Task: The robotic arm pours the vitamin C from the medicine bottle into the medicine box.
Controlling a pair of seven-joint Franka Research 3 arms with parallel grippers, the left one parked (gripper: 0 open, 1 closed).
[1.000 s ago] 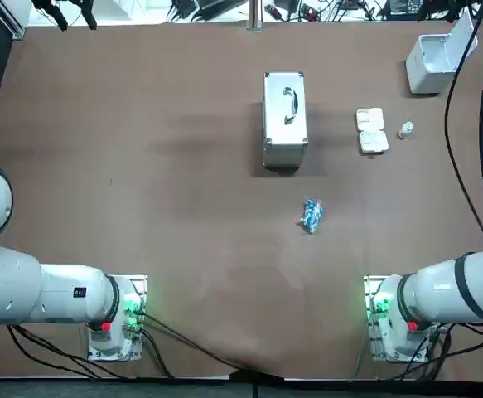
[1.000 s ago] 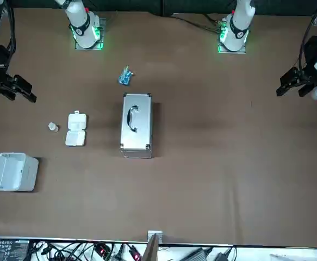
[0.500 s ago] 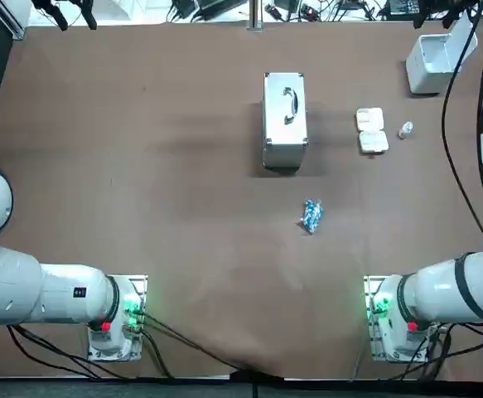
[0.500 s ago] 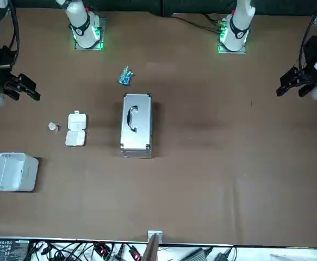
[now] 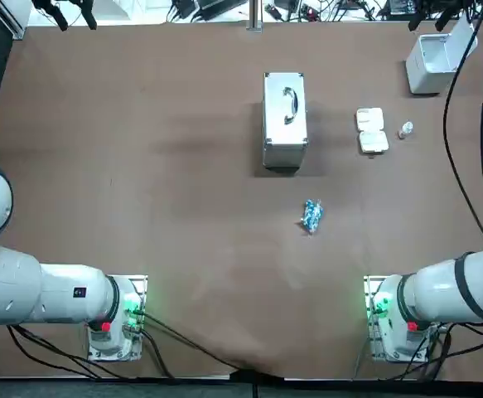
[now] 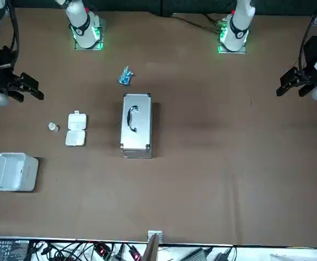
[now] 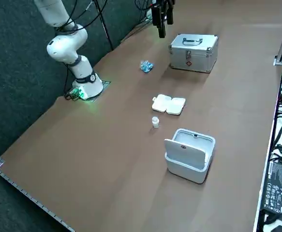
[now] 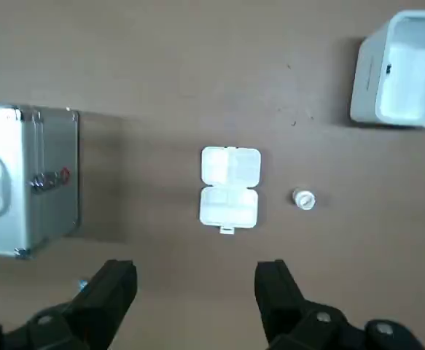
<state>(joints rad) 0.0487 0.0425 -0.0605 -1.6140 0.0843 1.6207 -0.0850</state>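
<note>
The medicine bottle (image 5: 405, 129) (image 6: 52, 126) (image 7: 155, 122) is a small clear bottle with a white cap, upright on the brown table. Just beside it lies the medicine box (image 5: 372, 130) (image 6: 75, 129) (image 7: 169, 104), white, with its lid folded open. My right gripper (image 6: 33, 88) (image 7: 162, 23) hangs high over the table's right side, apart from both. In the wrist view its black fingers (image 8: 114, 288) stand open and empty (image 8: 196, 275), with the medicine box (image 8: 229, 187) and bottle (image 8: 304, 199) on the table far below.
A silver metal case (image 5: 285, 120) (image 7: 193, 52) with a handle stands mid-table. Nearer the arm bases lies a small blue packet (image 5: 311, 215). An open white bin (image 5: 436, 60) (image 7: 189, 154) sits at the far right corner, past the bottle.
In the front view my right gripper has drifted a little inward over the table, toward the pill box side. The objects on the table have not moved.
</note>
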